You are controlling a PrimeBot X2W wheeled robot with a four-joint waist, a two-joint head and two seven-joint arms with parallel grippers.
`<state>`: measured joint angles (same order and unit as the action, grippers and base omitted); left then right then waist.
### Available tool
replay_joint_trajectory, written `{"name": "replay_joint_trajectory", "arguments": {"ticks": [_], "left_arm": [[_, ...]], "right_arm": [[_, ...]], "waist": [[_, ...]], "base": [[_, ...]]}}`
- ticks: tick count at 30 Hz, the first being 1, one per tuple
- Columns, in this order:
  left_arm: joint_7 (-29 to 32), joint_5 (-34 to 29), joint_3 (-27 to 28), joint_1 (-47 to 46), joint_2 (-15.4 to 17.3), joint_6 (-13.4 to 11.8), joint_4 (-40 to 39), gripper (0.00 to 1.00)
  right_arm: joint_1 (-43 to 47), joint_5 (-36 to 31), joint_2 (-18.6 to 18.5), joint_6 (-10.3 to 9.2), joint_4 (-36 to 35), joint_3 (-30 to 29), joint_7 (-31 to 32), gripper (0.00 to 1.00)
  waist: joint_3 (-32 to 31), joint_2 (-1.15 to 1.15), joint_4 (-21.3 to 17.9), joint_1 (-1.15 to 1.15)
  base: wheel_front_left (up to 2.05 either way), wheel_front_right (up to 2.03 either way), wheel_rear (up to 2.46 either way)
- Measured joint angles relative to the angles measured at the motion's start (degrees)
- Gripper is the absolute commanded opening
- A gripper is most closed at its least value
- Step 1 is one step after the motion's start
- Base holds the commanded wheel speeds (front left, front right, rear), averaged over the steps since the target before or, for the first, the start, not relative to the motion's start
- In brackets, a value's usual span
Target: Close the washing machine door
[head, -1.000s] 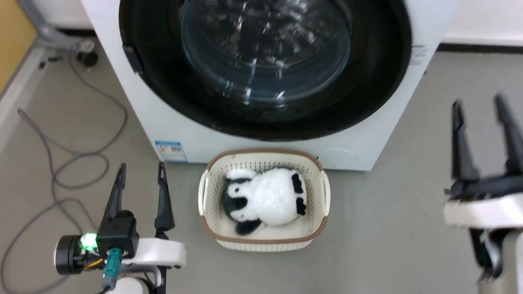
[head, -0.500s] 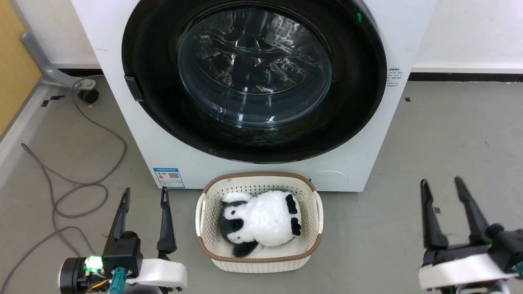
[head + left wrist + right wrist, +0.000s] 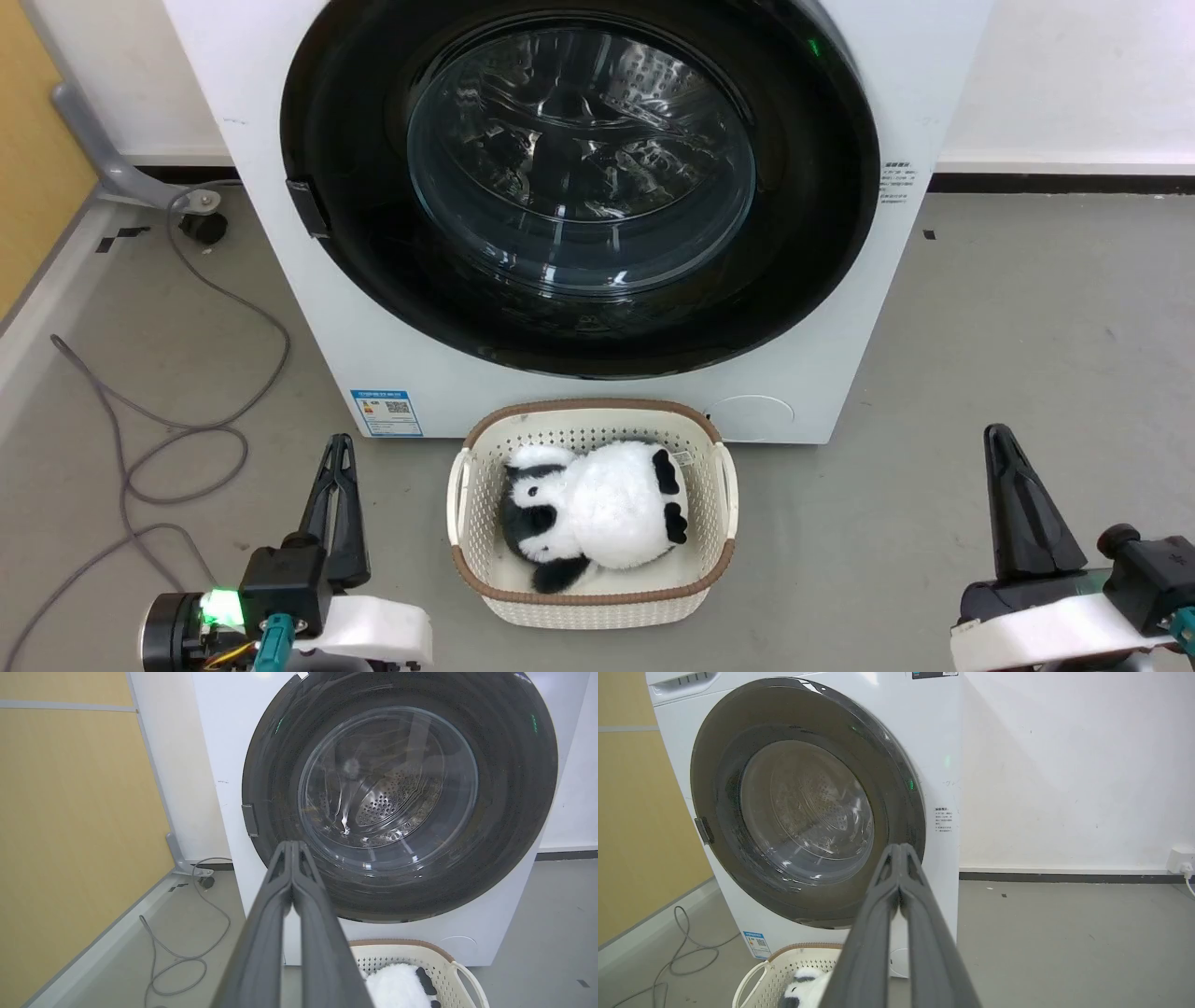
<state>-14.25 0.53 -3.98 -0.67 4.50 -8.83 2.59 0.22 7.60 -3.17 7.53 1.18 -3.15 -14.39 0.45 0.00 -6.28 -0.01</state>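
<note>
The washing machine [image 3: 401, 373] [image 3: 224, 765] [image 3: 934, 742] is a big white box straight ahead. Its door [image 3: 579, 187] [image 3: 399, 798] [image 3: 805, 802], a glossy black disc with a bulging glass window, lies flat against the front, and the steel drum shows through the glass. My left gripper [image 3: 338, 443] [image 3: 293, 843] hangs shut at the lower left, well short of the machine, holding nothing. At the lower right my right gripper [image 3: 999, 434] [image 3: 900, 847] is shut too, with nothing in it and away from the door.
A cream basket [image 3: 467, 485] [image 3: 448, 956] [image 3: 761, 966] holding a black-and-white plush panda [image 3: 597, 504] stands on the floor right before the machine. Grey cables [image 3: 168, 411] loop across the floor at left. A yellow panel [image 3: 70, 812] stands to the left. A wall socket [image 3: 1178, 856] sits far right.
Both grippers have gone from open to shut. The right arm has dropped lower in view. The camera tilted up a second ago, then held still.
</note>
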Motion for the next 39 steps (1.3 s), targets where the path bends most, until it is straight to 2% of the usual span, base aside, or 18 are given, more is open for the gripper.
{"name": "replay_joint_trajectory", "arguments": {"ticks": [39], "left_arm": [[4.5,0.0,1.2,0.0,-0.3,2.9,-0.6,0.00]], "right_arm": [[0.0,-2.2,0.0,0.00,-0.1,1.0,4.6,0.00]], "waist": [[-0.1,0.00,2.0,0.00]], "base": [[0.00,0.00,0.00]]}}
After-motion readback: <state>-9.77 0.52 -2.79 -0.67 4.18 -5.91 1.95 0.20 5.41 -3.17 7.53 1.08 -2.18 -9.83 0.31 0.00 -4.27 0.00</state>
